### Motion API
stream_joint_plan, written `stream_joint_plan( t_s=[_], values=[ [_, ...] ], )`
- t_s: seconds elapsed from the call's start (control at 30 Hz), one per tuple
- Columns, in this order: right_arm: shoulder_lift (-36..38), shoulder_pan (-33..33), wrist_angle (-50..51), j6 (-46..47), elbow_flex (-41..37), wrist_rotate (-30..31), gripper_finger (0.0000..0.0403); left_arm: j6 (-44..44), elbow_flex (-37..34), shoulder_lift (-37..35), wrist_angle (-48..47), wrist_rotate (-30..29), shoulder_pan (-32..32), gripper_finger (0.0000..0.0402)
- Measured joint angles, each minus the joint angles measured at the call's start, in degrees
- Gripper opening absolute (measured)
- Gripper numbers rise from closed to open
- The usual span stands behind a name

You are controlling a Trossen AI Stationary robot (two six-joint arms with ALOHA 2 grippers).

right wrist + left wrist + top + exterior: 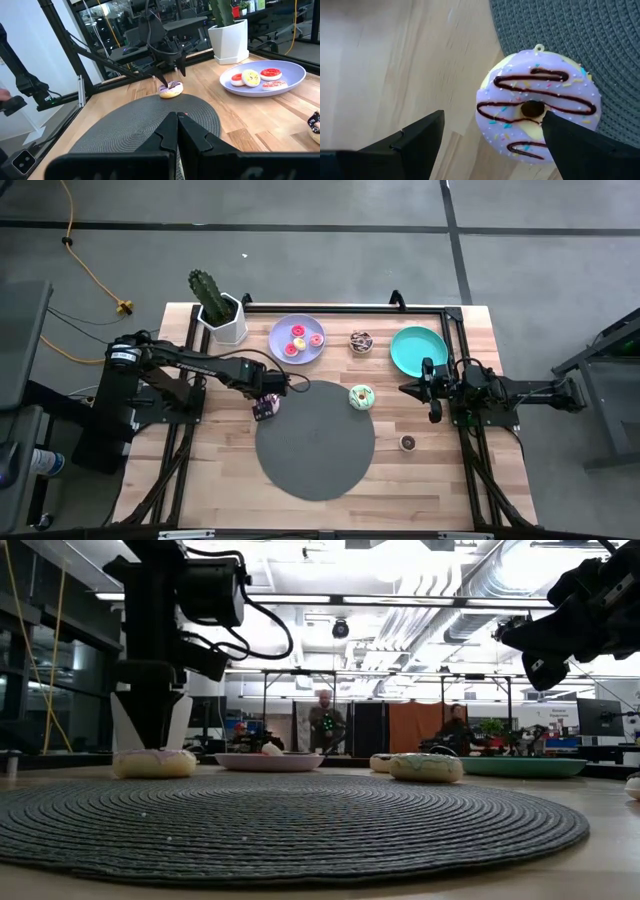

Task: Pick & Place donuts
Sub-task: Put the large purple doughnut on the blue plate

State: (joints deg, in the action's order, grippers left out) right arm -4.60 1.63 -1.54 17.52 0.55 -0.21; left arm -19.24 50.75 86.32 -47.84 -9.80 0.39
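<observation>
A purple-iced donut [537, 100] with chocolate drizzle and sprinkles lies at the left edge of the dark round mat [315, 445], partly on the mat and partly on the wood. My left gripper [492, 117] is open and points down just above it. One finger [575, 145] is over the donut near its hole and the other [415, 140] is over bare wood. A green donut [361, 396] rests on the mat's far right edge. My right gripper [177, 130] is shut and waits level at the table's right, holding nothing.
A lavender plate [297, 355] at the back holds four donuts. Beside it lie a chocolate donut [361, 340] and a teal plate [418, 350]. A small brown donut [407, 442] lies right of the mat. A cactus in a white pot [222, 315] stands at the back left.
</observation>
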Motion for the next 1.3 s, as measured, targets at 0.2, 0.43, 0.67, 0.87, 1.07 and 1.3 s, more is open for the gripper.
stream_joint_plan(
  t_s=[0.2,0.43,0.67,0.87,1.07,1.3],
  values=[
    [0.0,0.0,0.0,0.0,0.0,0.0,0.0,0.78,0.0,1.07,0.37,0.32,0.01,0.028],
    [0.0,0.0,0.0,0.01,-0.01,0.0,0.0,0.8,0.01,1.77,1.54,1.49,0.01,0.0246],
    [0.0,0.0,0.0,0.02,0.0,0.02,0.0,0.81,0.01,1.77,1.56,1.73,0.06,0.0238],
    [0.02,0.02,0.0,0.0,-0.01,0.0,0.0,0.98,0.01,3.72,2.86,2.4,0.8,0.0238],
    [0.02,0.02,0.0,0.01,-0.02,0.0,0.0,0.98,0.01,4.29,3.95,2.8,0.8,0.0238],
    [0.02,0.0,0.0,0.01,-0.01,0.0,0.0,0.98,0.03,4.35,4.23,3.99,1.21,0.0238]
  ],
)
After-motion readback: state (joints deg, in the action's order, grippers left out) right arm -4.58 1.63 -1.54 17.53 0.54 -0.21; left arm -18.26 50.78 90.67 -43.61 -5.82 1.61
